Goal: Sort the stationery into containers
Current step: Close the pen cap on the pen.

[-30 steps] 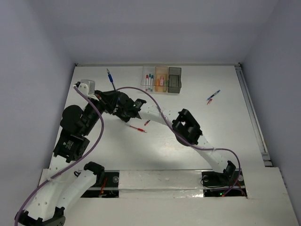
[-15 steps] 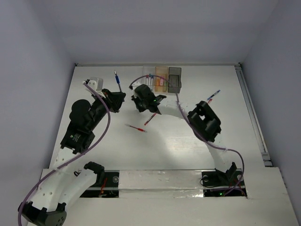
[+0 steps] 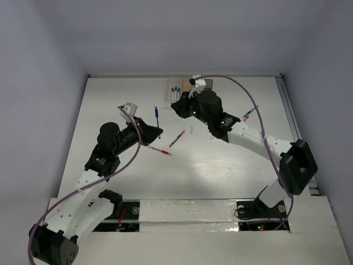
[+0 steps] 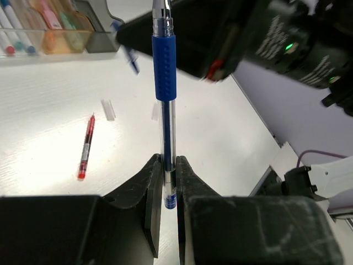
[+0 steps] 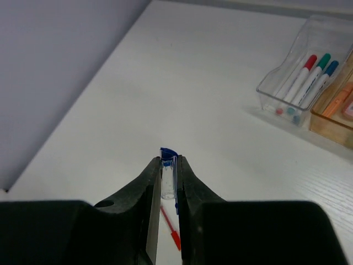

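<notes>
My left gripper (image 3: 158, 131) is shut on the lower end of a blue pen (image 3: 156, 113), which stands up from the jaws (image 4: 165, 105). My right gripper (image 3: 175, 109) is just right of the pen's tip, shut on a clear pen cap with a blue end (image 5: 169, 168). Two red pens (image 3: 177, 138) (image 3: 159, 149) lie on the table below both grippers. The containers stand in a row at the back: clear bin (image 5: 298, 83) with three markers, orange bin (image 4: 60, 33), dark grey bin (image 4: 96, 25). In the top view my right arm hides most of them.
Another pen (image 3: 250, 113) lies at the right of the table. Small pale pieces (image 3: 191, 130) (image 4: 108, 109) lie near the red pens. Purple cables (image 3: 242, 88) loop over both arms. Grey walls close in the table on three sides.
My left gripper has carried the blue pen right and nearer. My right arm has swung from the left side across to the back, beside the bins; the two grippers have come closer together.
</notes>
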Available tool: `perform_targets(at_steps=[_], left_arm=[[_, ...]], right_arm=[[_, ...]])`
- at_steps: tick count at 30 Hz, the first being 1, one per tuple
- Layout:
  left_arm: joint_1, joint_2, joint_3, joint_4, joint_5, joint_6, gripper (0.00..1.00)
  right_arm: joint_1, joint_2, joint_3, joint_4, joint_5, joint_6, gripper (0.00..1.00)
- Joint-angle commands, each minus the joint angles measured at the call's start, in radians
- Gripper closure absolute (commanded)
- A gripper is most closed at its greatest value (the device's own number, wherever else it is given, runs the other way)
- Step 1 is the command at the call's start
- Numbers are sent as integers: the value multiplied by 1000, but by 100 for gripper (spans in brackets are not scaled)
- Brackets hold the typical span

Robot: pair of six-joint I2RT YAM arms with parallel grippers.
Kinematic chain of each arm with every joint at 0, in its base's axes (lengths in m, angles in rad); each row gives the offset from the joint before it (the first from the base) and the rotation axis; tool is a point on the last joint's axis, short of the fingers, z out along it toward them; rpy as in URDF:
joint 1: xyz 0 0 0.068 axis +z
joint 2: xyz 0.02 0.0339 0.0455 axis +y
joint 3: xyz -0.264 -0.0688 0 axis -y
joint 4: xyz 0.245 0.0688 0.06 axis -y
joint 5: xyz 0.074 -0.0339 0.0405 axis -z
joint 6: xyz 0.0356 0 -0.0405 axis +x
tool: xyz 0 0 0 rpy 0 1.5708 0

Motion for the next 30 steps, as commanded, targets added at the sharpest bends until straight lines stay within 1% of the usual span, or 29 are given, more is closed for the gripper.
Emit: perform_targets(at_steps=[1, 3, 7, 10, 14, 15, 22, 30], left_arm=[[4, 3, 16, 51, 77, 14, 100], [4, 1, 20, 43, 78, 26, 100], [-5, 9, 20, 44, 95, 31, 100], [-5, 32, 24, 47, 120, 31, 100], [-5, 53, 30, 58, 144, 32, 100], [-5, 55, 30, 57, 150, 34, 100], [-5, 50, 30, 69, 156, 28, 100], [-5, 58, 29, 78, 164, 17, 100]], right_arm=[[-12, -106, -44, 140, -15, 115, 100], [-12, -160, -63, 186, 2, 150, 100], [-12, -189, -75, 244, 20, 196, 100], [-12, -171, -51, 269, -27, 227, 100], [20, -147, -23, 317, -33, 234, 100], [31, -144, -19, 324, -61, 233, 100], [74, -117, -23, 369, -56, 224, 100], [83, -108, -35, 383, -47, 216, 100]])
